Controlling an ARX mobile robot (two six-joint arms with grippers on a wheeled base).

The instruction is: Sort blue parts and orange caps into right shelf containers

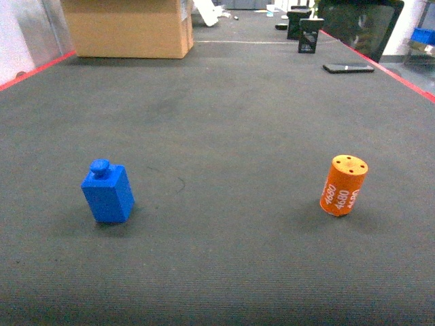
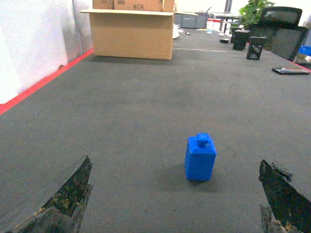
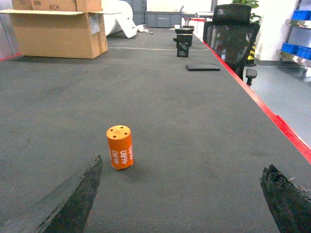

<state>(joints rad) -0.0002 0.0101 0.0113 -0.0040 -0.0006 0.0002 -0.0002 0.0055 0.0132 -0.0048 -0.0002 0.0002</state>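
Observation:
A blue part (image 1: 107, 193), a small block with a round knob on top, stands upright on the dark mat at the left. In the left wrist view the blue part (image 2: 200, 158) is ahead of my left gripper (image 2: 175, 196), slightly right of centre, and the gripper is open and holds nothing. An orange cap (image 1: 344, 185), a cylinder printed "4680", stands at the right. My right gripper (image 3: 180, 196) is open and empty, with the orange cap (image 3: 120, 147) ahead near its left finger (image 3: 73, 199). Blue shelf containers (image 3: 295, 48) show at the far right. Neither gripper shows in the head view.
A cardboard box (image 1: 129, 27) sits at the far left of the mat. Black stands (image 1: 310, 34) and a flat black device (image 1: 348, 68) lie at the far right. A black office chair (image 3: 233, 34) stands beyond the red-taped right edge (image 3: 274, 121).

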